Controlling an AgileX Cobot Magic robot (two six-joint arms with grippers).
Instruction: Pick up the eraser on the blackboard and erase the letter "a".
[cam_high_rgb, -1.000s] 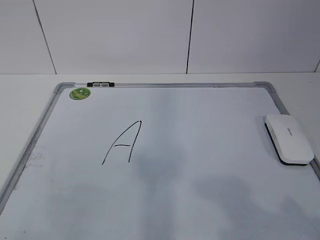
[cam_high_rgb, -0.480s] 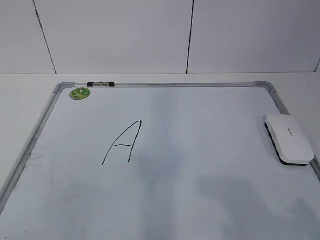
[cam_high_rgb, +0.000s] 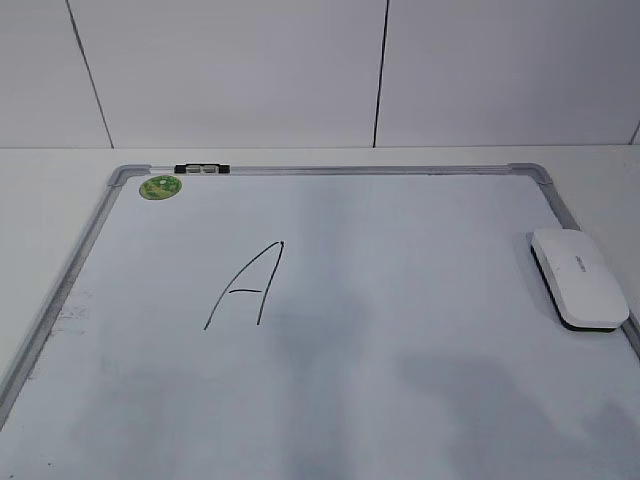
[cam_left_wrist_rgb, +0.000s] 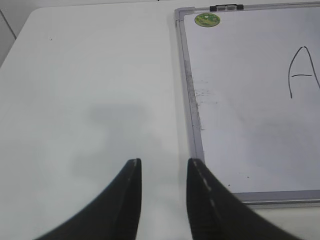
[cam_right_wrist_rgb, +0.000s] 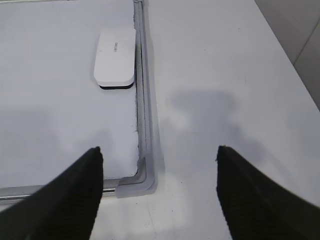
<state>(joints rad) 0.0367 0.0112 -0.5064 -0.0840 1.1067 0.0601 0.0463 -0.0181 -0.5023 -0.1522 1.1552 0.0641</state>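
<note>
- The left gripper (cam_left_wrist_rgb: 162, 167) hangs over the bare white surface (cam_left_wrist_rgb: 90, 100) just left of the whiteboard (cam_high_rgb: 420, 290), its jaws narrowly parted and empty.
- A green sticker (cam_high_rgb: 160, 186) and a black-and-silver clip (cam_high_rgb: 201, 169) sit at the board's far left corner.
- The written letter (cam_high_rgb: 246, 286) is an angular capital, left of centre.
- The eraser (cam_high_rgb: 579, 278) lies flat against the right frame.
- The right gripper (cam_right_wrist_rgb: 159, 152) spreads wide, empty, above the near right corner.
</note>
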